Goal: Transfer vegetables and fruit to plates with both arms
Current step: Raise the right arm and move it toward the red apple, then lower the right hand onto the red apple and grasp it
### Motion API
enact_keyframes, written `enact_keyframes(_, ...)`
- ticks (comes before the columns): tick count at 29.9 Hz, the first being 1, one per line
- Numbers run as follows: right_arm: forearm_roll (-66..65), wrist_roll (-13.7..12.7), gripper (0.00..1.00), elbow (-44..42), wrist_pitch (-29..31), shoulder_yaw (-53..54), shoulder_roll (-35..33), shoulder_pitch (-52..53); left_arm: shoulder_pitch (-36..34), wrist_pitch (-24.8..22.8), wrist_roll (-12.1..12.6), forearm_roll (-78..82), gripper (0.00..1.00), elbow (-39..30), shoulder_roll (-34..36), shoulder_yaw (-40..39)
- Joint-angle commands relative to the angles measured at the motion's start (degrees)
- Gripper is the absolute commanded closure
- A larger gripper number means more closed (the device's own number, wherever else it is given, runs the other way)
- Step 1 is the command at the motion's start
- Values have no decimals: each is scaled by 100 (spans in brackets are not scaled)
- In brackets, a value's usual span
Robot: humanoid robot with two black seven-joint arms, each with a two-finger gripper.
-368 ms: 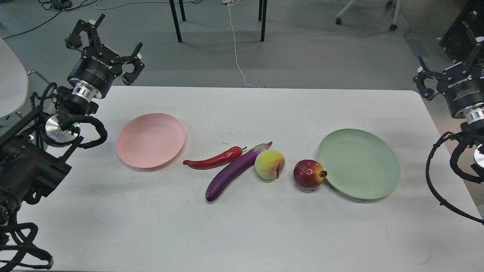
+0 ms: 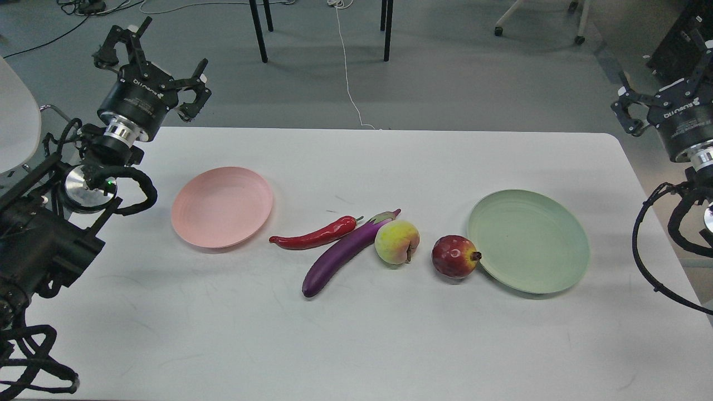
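Table is carrying a pink plate at nine o'clock, a green plate at three; eggplant, chili, peach, pomegranate are lying between. Left gripper is hanging spread; right gripper, spread too. Judged best: nearest produce first.

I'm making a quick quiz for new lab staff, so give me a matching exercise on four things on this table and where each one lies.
Things:
1. chili pepper
2. eggplant
3. peach
4. pomegranate

Places:
A. at the rim of the green plate
B. between the eggplant and the pomegranate
C. nearest the pink plate
D. slanting from the table's middle toward the near edge, cap beside the peach

Pairs: 1-C, 2-D, 3-B, 4-A
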Motion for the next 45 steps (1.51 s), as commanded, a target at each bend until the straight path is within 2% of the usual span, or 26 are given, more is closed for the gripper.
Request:
enact_keyframes(1,-497,-58,1,158,0,-343,-287,559,-5,0,13,8,2,-8,24,-51)
enact_keyframes(5,-1138,-85,1,369,0,-1492,-490,1595,4,0,31,8,2,-8,94,-51)
enact_keyframes(14,-2307,-58,2,870,0,-4578,-288,4224,30,0,66,43,2,-70,147,-34)
enact_keyframes(20,-4327,-41,2,1660,0,-6362,151,5517,21,0,66,26,2,-79,147,-60)
enact_keyframes(28,-6402,-14,3,2048,-14,-7690,581,5869,47,0,22,8,2,-79,139,-60)
enact_keyframes(31,-6992,38,3,2039,-259,-8148,749,5861,56,0,22,17,2,-79,147,-60)
enact_keyframes(36,-7143,82,4,2031,-567,-8562,1065,5703,56,0,22,17,2,-79,156,-60)
enact_keyframes(45,-7152,82,4,1837,-603,-8764,1628,5281,65,0,22,43,2,-79,156,-43)
